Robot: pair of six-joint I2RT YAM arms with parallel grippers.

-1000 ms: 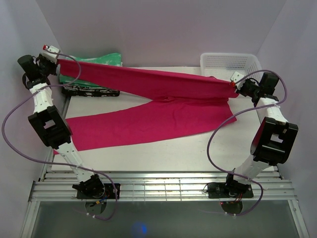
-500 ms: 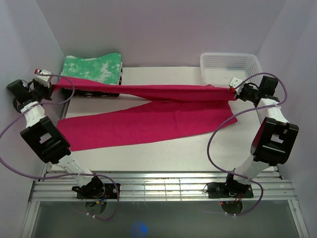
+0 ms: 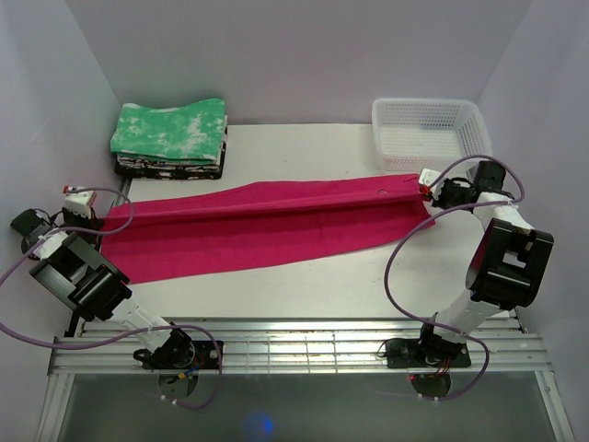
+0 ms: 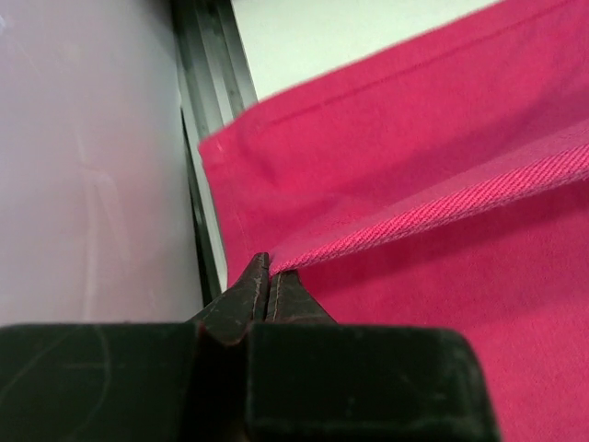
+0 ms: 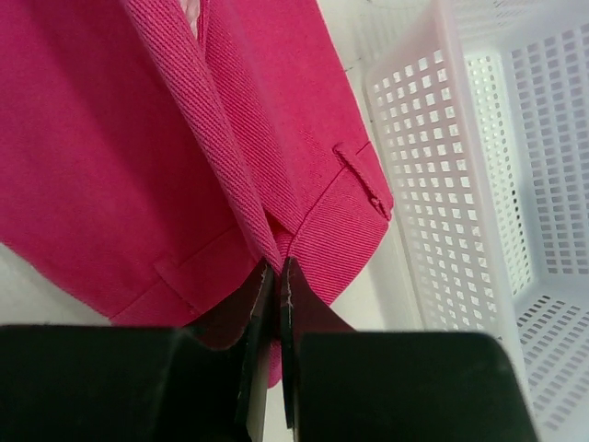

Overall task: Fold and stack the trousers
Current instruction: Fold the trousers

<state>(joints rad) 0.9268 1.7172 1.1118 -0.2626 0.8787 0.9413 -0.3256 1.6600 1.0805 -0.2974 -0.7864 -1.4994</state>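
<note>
Both grippers had come nearer and lower since half a second before, and the leg that had been stretched in the air between them was now coming down over the other leg, still held taut.

- Trousers (image 3: 267, 226): magenta-pink, spread across the middle of the table (image 3: 304, 281) as one long band running left to right, one leg held just above the other. Waist end to the right, cuff end to the left. A raised fold line showed along the middle of the band, between the grippers.
- Left gripper (image 3: 96, 219): at the left edge of the table, at the cuff end. In the left wrist view the left gripper (image 4: 265, 267) had its fingers pressed together on the hem of the trousers (image 4: 414, 157); the hemmed edge ran out taut from the tips.
- Right gripper (image 3: 425, 189): at the right end, just near of the basket. In the right wrist view the right gripper (image 5: 274, 269) was pinched closed on a fold of the trousers (image 5: 110, 138) at the waistband; a belt loop showed beside the grip.
- Basket (image 3: 428, 104): white plastic mesh, far right corner. Close beside the cloth in the right wrist view (image 5: 479, 166).
- Green-and-white cloth (image 3: 170, 129): folded, far left corner, resting on a dark patterned cloth (image 3: 170, 167). Well apart from the trousers.
</note>
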